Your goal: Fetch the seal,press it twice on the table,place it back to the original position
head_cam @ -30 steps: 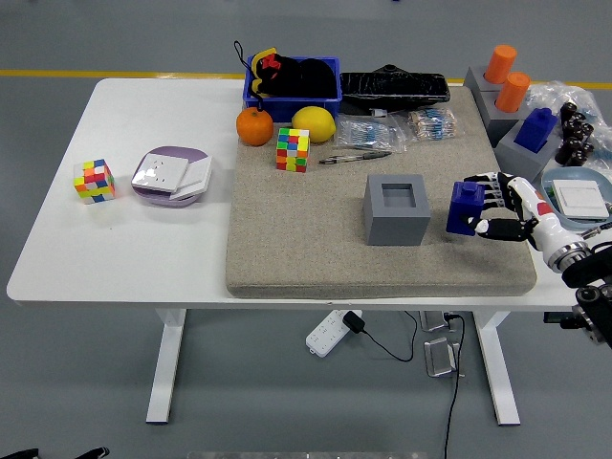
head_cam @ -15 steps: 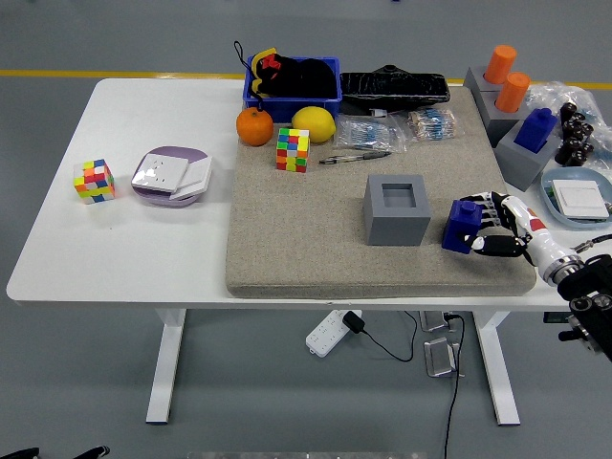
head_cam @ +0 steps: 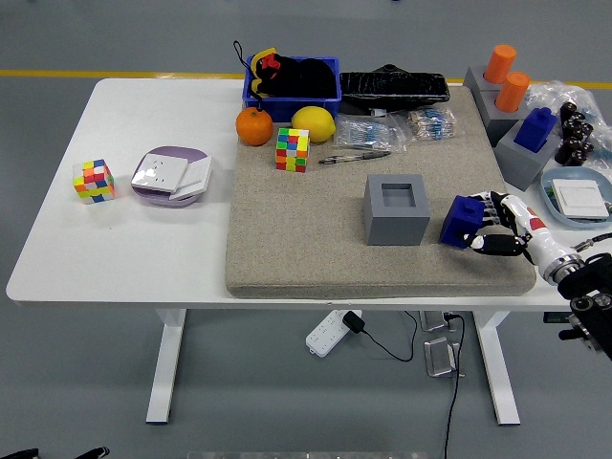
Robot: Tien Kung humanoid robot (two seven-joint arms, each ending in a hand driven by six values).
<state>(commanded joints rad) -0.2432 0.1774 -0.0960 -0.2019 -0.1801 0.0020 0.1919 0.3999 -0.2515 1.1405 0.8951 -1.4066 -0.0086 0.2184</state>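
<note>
The blue seal (head_cam: 464, 220) sits in the lower right of the frame, on the beige felt mat (head_cam: 306, 249), just to the right of the grey square holder (head_cam: 395, 210) whose socket is empty. The robot's right hand (head_cam: 495, 228) comes in from the right edge with its fingers closed around the seal's right side, so it's holding the thing. The seal looks a bit tilted rather than dead upright, though it's small in the head view and hard to be sure. The left hand is barely in the shot, just its fingertips at the bottom left edge.

Best guess is this is the pressing part, since the seal is down at mat level and outside its holder. To do that well, the robot would want to square the seal up so the flat face meets the surface evenly, then push straight down, lift cleanly, and repeat once. A tilted press probably just rocks on one edge.

After that comes the fussy bit: the socket in the holder looks like a snug fit, so the seal needs lining up directly over the opening and lowering straight in. Coming in at an angle could catch the holder's rim and shove the whole block leftward across the mat.
</note>
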